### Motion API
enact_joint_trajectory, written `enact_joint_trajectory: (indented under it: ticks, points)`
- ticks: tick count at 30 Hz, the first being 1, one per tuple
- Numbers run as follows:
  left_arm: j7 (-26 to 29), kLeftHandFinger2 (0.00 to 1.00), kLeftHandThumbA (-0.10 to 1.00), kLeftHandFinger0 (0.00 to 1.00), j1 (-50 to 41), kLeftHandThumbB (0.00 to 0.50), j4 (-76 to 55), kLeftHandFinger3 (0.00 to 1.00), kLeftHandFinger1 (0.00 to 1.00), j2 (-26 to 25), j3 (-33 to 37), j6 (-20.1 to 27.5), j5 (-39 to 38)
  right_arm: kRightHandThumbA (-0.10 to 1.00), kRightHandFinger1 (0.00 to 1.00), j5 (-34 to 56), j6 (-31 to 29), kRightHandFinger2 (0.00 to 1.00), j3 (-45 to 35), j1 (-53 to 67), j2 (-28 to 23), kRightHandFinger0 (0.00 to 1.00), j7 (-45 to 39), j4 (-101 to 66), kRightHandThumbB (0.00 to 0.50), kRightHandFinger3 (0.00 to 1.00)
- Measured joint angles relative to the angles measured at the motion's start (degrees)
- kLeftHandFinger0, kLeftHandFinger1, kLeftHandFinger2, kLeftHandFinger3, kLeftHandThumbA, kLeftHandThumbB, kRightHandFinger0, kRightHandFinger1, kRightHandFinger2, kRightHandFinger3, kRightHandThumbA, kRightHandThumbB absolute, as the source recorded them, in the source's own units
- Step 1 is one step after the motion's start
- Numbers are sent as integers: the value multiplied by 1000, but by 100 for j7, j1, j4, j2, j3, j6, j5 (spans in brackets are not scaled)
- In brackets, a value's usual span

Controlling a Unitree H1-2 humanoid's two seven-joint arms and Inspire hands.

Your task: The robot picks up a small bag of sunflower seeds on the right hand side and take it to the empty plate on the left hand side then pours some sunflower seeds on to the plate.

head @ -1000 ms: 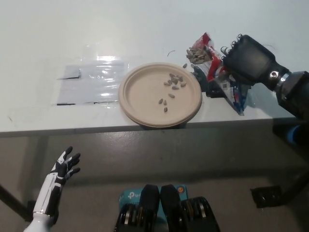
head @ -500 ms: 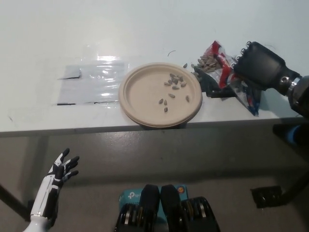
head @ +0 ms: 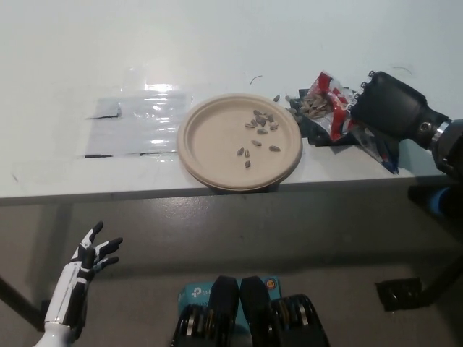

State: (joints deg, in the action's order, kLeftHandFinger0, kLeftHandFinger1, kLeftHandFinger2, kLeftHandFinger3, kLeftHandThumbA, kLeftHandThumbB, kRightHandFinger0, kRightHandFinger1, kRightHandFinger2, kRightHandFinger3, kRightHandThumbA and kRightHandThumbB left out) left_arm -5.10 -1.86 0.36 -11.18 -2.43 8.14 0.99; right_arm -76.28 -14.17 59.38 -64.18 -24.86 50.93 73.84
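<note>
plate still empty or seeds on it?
Not empty. A scatter of seeds lies on the plate, mostly in its right half. More seeds show at the mouth of the bag in the right hand.

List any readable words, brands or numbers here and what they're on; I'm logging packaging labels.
Red, white and blue seed bag in the black right robot hand: print too blurred to read.
Teal box at the bottom edge: a white logo, not legible.
Nothing else carries text.

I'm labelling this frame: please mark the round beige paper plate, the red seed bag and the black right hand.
Round beige paper plate [head: 210, 148], head view, bare left inner surface.
Red seed bag [head: 334, 108], head view, red printed panel.
Black right hand [head: 389, 107], head view, back of the hand.
</note>
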Motion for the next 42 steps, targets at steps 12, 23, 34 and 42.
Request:
enact_joint_trajectory:
  ticks: [12,23,34,42]
  points:
    - [-6,796,1000,836,47,190,-7,1000,873,-9,34,-22,71,-40,0,24,37,227,-86,-160,428,0,15,-24,366,267]
    - [-11,760,1000,801,121,194,-23,1000,823,-93,58,-68,172,-27,0,-378,163,36,833,-396,527,0,5,-153,207,179]
    - [-13,770,1000,808,208,225,-23,1000,837,-130,82,-67,203,-42,0,-547,118,0,1367,-377,542,0,-3,-213,265,0]
    - [-13,741,1000,820,249,215,-87,1000,802,-161,87,-101,226,-70,0,-623,120,19,1469,-382,523,0,-26,-240,321,183]
